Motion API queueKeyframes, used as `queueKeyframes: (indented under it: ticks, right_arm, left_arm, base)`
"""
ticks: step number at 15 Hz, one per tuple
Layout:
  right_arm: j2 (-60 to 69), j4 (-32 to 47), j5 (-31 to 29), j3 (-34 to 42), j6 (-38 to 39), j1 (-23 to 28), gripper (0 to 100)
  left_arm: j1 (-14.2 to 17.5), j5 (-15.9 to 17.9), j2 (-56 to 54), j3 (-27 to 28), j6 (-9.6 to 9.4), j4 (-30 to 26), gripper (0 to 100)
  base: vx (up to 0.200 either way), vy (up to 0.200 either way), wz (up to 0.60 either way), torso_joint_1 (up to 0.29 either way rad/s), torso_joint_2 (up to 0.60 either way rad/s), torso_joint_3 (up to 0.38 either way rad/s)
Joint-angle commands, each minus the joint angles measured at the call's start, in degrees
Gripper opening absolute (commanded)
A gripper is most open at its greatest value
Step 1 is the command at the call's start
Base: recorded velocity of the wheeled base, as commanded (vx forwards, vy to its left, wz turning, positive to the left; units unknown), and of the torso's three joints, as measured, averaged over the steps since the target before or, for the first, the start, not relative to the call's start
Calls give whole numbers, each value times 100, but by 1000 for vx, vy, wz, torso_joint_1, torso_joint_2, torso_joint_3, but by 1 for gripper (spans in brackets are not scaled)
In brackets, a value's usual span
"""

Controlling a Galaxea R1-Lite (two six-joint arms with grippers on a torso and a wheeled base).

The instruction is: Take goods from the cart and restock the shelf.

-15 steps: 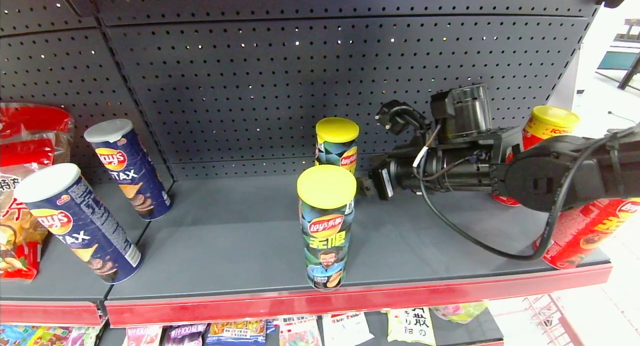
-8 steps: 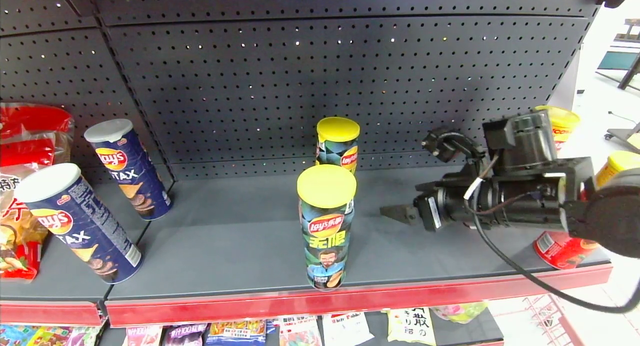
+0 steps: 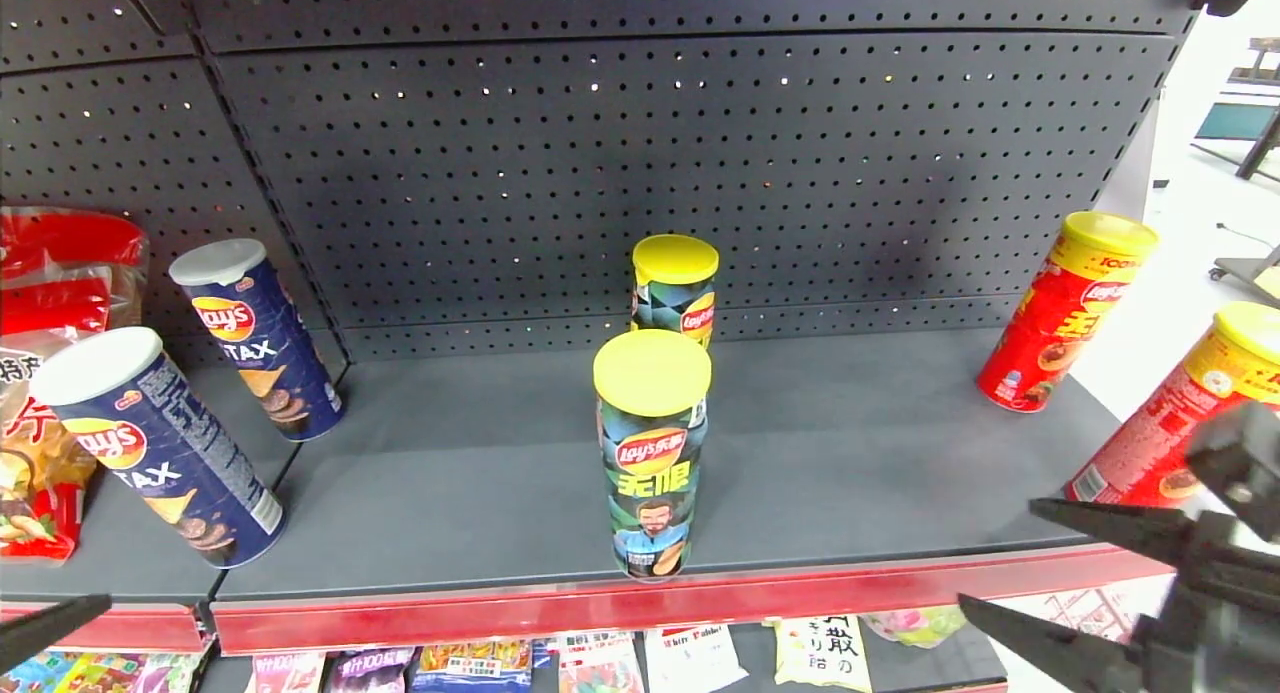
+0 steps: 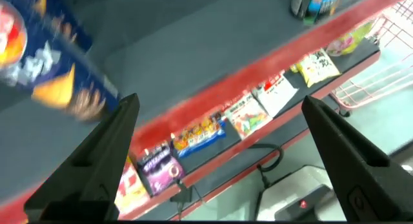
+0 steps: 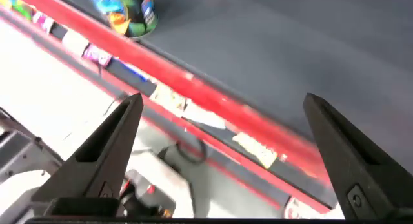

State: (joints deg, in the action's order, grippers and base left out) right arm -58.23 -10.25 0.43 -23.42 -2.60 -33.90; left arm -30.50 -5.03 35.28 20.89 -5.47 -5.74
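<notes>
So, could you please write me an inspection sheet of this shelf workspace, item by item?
Surface: grey shelf board with a red front edge.
Job's things: two green cans mid-shelf, one behind the other; two red cans at the right end; two blue cans at the left.
Clutter: snack bags at the far left; packets on the lower shelf.
Grippers: left gripper open and empty, low before the shelf's left end; right gripper open and empty, low before its right end.
Cables: nothing seen on the shelf.
Surroundings: perforated back panel; pink wire cart below, to the right.
</notes>
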Motion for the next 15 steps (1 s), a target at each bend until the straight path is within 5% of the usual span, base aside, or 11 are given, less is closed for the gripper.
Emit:
queueKeyframes:
  ticks: [1,5,7,9,11,15]
  right_arm:
    - [2422,67,-526,1006,31,-55,100]
    - [4127,2080,-1106,593,31,1008,100]
    - [5446,3398,-1097,496,31,1571,100]
    - [5806,3715,-1168,566,84,1703,100]
    - [5823,3688,-1229,821,233,1703,100]
    - [5823,3644,-1387,962,391,1650,100]
  left_arm:
    - [-9,213,1614,73,20,899,100]
    - [-26,310,2308,90,55,1163,100]
    - [-149,310,2765,248,275,1172,100]
    - [-518,284,3204,547,688,1172,100]
    - [-668,240,3741,776,908,1181,100]
    - [-676,55,4725,1039,916,1602,100]
  base:
    - [0,0,0,0,0,0]
    - [0,0,0,0,0,0]
    - [0,0,0,0,0,0]
    - [0,0,0,0,0,0]
    - [0,0,0,0,0,0]
    - [0,0,0,0,0,0]
